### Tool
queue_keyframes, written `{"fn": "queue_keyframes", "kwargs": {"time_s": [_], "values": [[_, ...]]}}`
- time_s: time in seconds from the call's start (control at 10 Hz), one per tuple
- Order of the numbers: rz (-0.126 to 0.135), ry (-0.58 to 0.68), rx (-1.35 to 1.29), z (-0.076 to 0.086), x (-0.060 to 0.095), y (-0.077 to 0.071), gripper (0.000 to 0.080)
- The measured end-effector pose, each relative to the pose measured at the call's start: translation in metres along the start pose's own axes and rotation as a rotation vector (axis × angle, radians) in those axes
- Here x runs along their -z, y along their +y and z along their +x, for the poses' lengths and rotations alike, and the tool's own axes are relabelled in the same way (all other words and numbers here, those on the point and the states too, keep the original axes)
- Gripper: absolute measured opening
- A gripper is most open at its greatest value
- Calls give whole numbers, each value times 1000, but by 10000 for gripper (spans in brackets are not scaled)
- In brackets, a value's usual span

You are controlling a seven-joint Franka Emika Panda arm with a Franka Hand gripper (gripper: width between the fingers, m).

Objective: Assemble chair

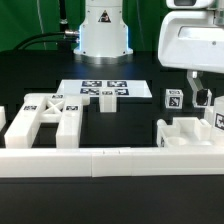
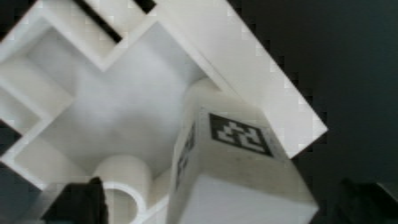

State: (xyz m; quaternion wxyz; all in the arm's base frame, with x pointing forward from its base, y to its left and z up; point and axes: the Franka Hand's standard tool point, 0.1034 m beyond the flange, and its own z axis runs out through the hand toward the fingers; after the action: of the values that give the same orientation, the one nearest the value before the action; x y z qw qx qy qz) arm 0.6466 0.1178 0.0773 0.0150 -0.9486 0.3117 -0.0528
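My jaws stand wide apart and hold nothing. In the exterior view my gripper (image 1: 201, 97) hangs at that view's right, fingers pointing down, low over a walled chair piece (image 1: 185, 132), a glossy white blocky part with raised sides and an open recess. That piece lies on the black table (image 1: 140, 112), just behind the long low white rail (image 1: 100, 160) that runs across the front. In the wrist view my gripper (image 2: 214, 206) looks straight down into the same walled chair piece (image 2: 125, 95). My two dark fingertips (image 2: 80, 205) show at the edges of the picture. Between them rises a tagged block (image 2: 240, 150), white, with a black-and-white square tag on a side face. There is a gap between the block and that fingertip. I cannot tell whether the other fingertip touches the block. A short post (image 1: 172, 100) with its own tag stands upright on the table, just beside my fingers on the exterior view's left and apart from them. The X-braced frame (image 1: 45, 115) lies flat, well apart from me, at the exterior view's left, close behind the rail. The marker board (image 1: 100, 90) lies flat on the table between the frame and the short post, farther back.
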Motion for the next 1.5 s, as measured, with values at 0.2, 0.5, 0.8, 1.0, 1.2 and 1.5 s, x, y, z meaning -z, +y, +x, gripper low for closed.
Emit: {"fn": "queue_keyframes", "kwargs": {"time_s": [0.2, 0.5, 0.8, 1.0, 1.2, 1.5], "values": [[-5, -5, 172, -4, 0, -2, 647], [-3, -10, 449, -8, 1, -8, 649], [-5, -6, 697, -5, 0, -6, 649], [-16, -3, 887, -4, 0, -4, 649], [-22, -2, 952, -1, 0, -1, 623], [-20, -2, 929, -1, 0, -1, 284]]}}
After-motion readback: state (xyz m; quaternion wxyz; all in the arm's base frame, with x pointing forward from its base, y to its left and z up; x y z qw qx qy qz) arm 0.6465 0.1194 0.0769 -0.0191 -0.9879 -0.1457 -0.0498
